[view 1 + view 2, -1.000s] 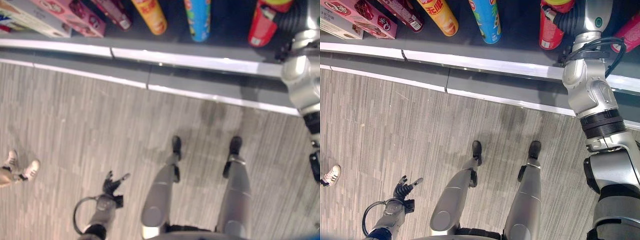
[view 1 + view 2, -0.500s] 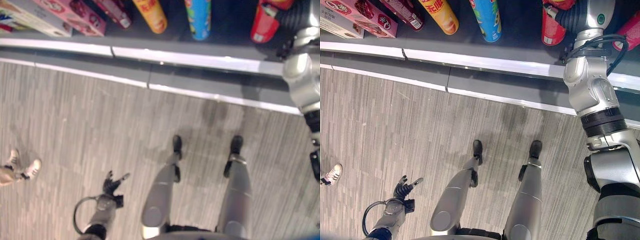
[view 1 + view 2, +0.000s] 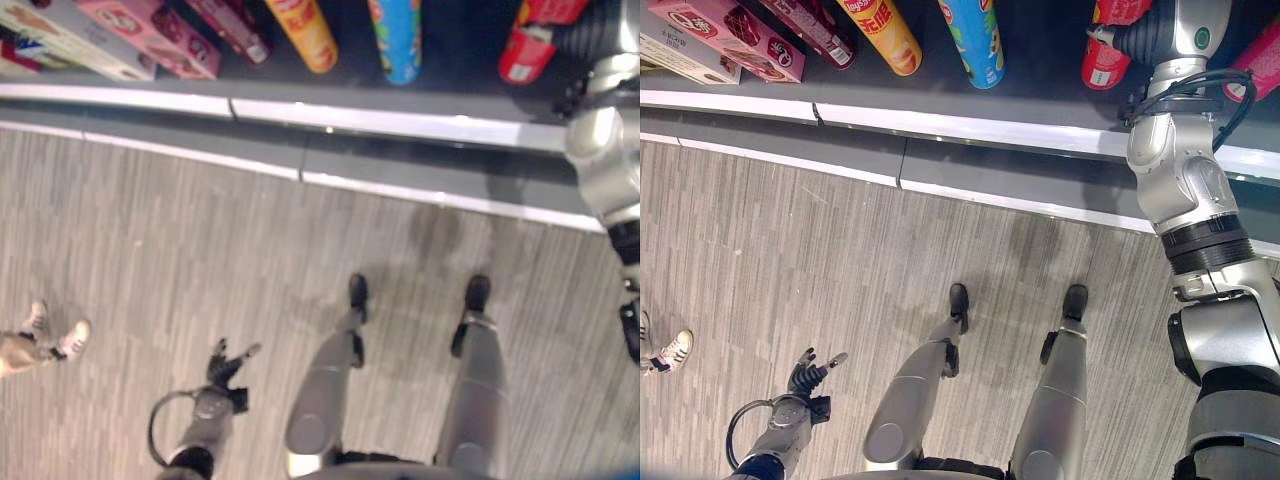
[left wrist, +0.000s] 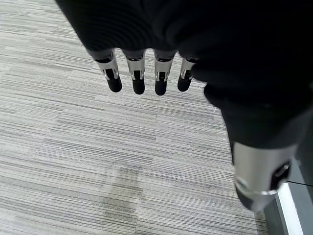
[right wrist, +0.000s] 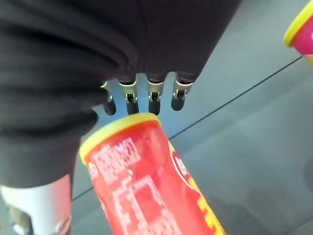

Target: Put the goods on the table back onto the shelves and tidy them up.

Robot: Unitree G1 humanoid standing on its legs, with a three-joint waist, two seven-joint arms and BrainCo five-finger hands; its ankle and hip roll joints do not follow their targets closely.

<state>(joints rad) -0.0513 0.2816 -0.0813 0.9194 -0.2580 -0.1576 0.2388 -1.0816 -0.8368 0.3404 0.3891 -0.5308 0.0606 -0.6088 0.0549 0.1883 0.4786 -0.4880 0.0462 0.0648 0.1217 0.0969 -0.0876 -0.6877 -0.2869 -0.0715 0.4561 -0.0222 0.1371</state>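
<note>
Red can: you have a red can with a yellow rim right in front of the right robot hand, on the dark shelf. From the head it shows at the top of the view beside your right arm.
Can's axis: its long axis runs along the palm, the yellow-rimmed end up by the fingertips; from the head it slants a little.
Right robot hand: it does not clasp the can; the fingers show straight past the rim and the thumb runs alongside.
Left robot hand: it hangs low over the grey floor, released, fingers straight and holding nothing.
Shelf neighbours: a yellow can, a blue can and pink boxes.
Bystander: a person's shoes at your left.
</note>
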